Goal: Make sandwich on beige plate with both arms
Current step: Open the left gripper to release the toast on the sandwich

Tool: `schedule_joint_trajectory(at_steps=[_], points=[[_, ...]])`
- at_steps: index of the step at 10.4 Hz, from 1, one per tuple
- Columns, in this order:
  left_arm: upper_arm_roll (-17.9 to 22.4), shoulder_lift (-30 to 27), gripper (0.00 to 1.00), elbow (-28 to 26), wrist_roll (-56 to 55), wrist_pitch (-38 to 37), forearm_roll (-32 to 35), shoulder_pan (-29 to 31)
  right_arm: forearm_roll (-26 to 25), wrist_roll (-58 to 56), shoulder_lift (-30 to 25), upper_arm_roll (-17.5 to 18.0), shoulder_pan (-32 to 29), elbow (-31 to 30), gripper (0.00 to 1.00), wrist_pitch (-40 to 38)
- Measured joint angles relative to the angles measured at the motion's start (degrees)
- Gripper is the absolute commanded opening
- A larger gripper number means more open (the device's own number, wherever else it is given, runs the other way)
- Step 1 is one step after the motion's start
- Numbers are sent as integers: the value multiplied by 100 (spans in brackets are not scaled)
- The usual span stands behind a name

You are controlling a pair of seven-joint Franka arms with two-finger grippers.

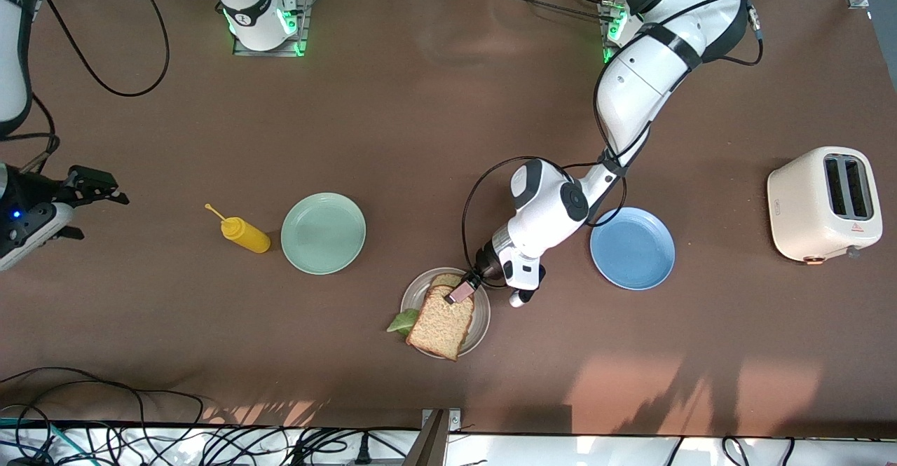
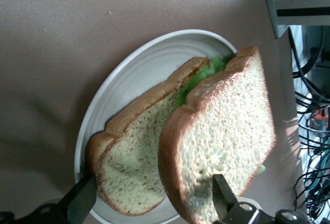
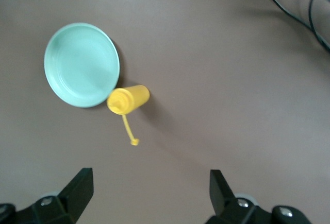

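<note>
So the left gripper (image 2: 149,195) sits right over the sandwich (image 1: 441,319) with fingers spread wide, holding nothing. The top slice (image 2: 221,136) lies directly below it, skewed off the lower slice (image 2: 136,152) with lettuce (image 2: 198,77) peeking out between, all on the beige plate (image 1: 479,326). Its long axis runs away from the gripper. Right gripper (image 3: 147,193) moves wide open over bare surface near the yellow bottle (image 3: 129,99) and mint plate (image 3: 81,64), well apart.

The sandwich (image 1: 441,322) lies on the beige plate (image 1: 481,326), nearest the front camera.
</note>
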Motion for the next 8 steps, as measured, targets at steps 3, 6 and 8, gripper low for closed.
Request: schedule_joint_trajectory(at_steps=[3, 6, 8], points=[[18, -221, 100, 16, 40, -916, 66, 213, -380, 1738, -487, 198, 253, -365, 100, -33], [20, -377, 100, 17, 43, -1054, 72, 292, -545, 2521, -618, 465, 263, -429, 100, -99], [19, -524, 100, 21, 43, -1143, 72, 329, -546, 2546, -617, 488, 198, -457, 100, -99]])
